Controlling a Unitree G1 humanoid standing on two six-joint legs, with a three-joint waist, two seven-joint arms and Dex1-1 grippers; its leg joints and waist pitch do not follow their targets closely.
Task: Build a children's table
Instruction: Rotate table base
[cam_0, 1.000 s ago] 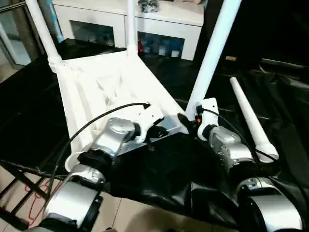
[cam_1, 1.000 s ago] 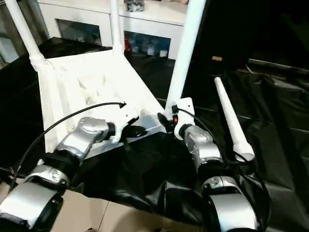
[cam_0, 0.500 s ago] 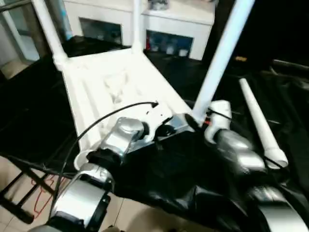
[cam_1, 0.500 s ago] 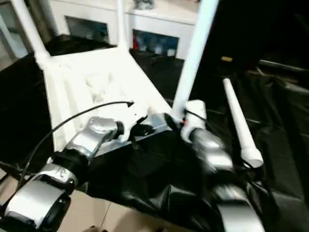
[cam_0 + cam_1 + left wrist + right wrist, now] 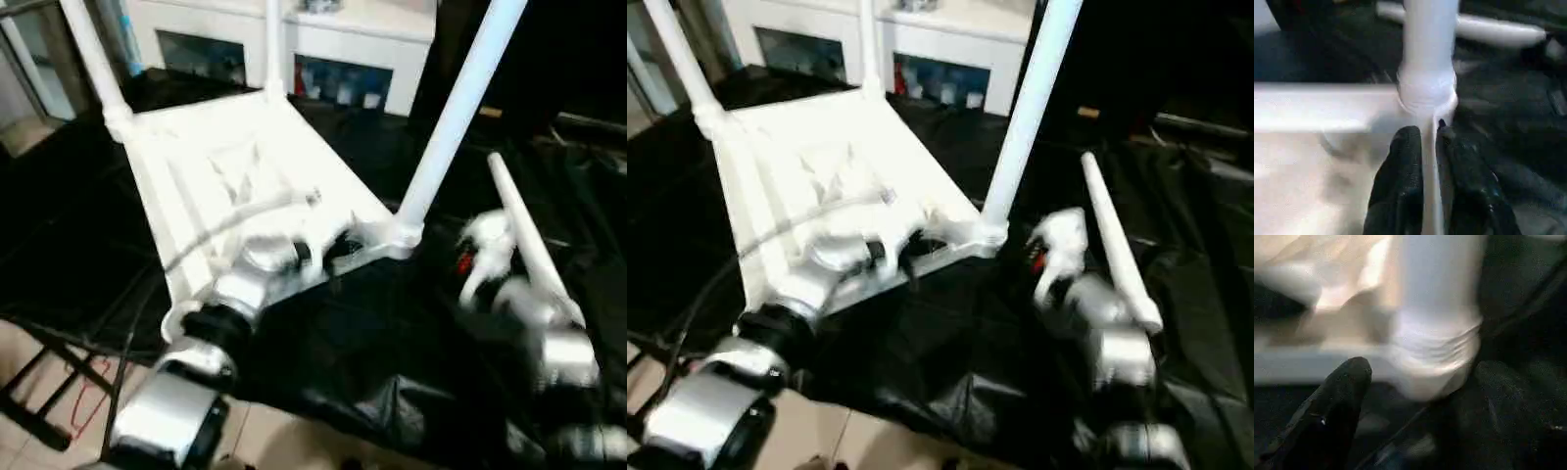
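Your small white plastic children's table [image 5: 245, 166] lies upside down at the black-draped bench's [image 5: 353, 333] left front, three legs socketed. It looks light, stiff and slick. Left gripper [image 5: 1429, 134] fingers pinch its thin rim rib; right gripper [image 5: 470, 257] fingers stand released. Take the loose white tapered leg [image 5: 529, 245] near its thick end.

My table [image 5: 245, 157] and its loose leg [image 5: 529, 240] are white, the cloth [image 5: 392, 333] black, my fingers [image 5: 1400, 181] seemingly black too
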